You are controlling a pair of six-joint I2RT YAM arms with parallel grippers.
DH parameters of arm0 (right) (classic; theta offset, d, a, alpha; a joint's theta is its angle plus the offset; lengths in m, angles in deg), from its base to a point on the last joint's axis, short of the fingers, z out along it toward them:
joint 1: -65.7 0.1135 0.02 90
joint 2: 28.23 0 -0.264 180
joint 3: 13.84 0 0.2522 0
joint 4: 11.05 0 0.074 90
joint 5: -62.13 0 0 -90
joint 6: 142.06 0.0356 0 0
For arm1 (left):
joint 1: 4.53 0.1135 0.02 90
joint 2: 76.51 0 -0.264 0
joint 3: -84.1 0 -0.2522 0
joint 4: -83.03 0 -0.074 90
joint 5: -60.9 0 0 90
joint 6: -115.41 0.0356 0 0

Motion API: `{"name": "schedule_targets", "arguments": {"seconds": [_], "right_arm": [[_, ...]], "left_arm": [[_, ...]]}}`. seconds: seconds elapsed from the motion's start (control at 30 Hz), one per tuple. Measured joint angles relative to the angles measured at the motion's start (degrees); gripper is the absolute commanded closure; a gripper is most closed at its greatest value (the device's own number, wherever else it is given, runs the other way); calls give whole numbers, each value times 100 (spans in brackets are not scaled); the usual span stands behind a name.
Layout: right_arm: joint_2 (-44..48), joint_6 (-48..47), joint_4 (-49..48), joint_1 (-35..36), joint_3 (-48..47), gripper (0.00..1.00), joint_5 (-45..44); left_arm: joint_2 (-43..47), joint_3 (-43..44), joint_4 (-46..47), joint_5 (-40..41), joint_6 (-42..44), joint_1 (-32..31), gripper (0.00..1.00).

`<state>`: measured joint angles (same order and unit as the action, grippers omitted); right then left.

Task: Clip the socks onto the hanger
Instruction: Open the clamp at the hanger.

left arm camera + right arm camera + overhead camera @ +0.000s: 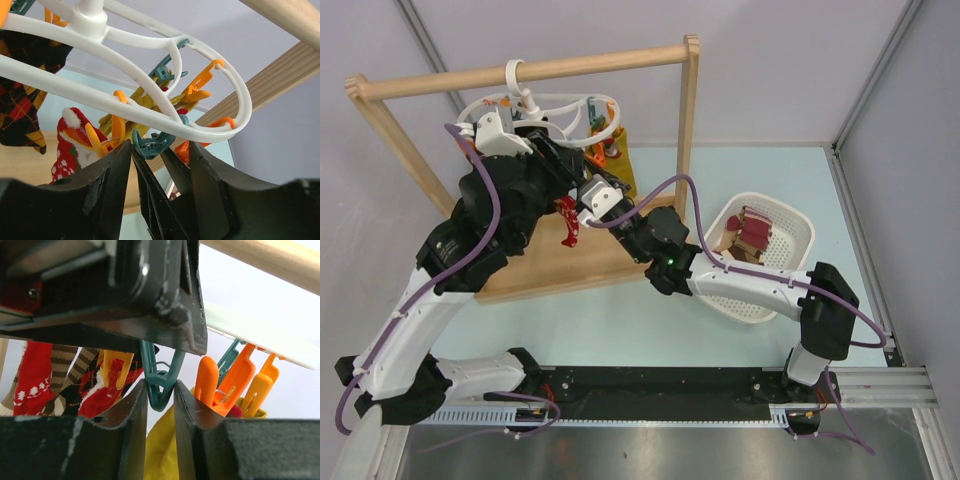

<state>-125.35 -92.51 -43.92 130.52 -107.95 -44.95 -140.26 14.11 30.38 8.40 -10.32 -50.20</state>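
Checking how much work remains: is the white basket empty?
Not empty: brown striped and red socks lie inside the basket, seen from above.

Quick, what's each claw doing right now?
Left gripper: jaws apart, not clearly gripping anything.
Right gripper: closed on a teal peg.

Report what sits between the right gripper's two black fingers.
A teal plastic clothes peg on the white plastic hanger, pinched by the right gripper; the right wrist view shows it.
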Motion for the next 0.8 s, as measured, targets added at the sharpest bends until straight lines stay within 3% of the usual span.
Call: {"name": "schedule_targets", "arguments": {"seconds": [0.6,0.8], "right_arm": [[11,151,-127,-17,85,83,2],[31,149,-131,-15,90,82,4]], "left_arm": [[-236,122,-111,87,-26,103,47],[-245,122,-81,83,24,149,52]]}}
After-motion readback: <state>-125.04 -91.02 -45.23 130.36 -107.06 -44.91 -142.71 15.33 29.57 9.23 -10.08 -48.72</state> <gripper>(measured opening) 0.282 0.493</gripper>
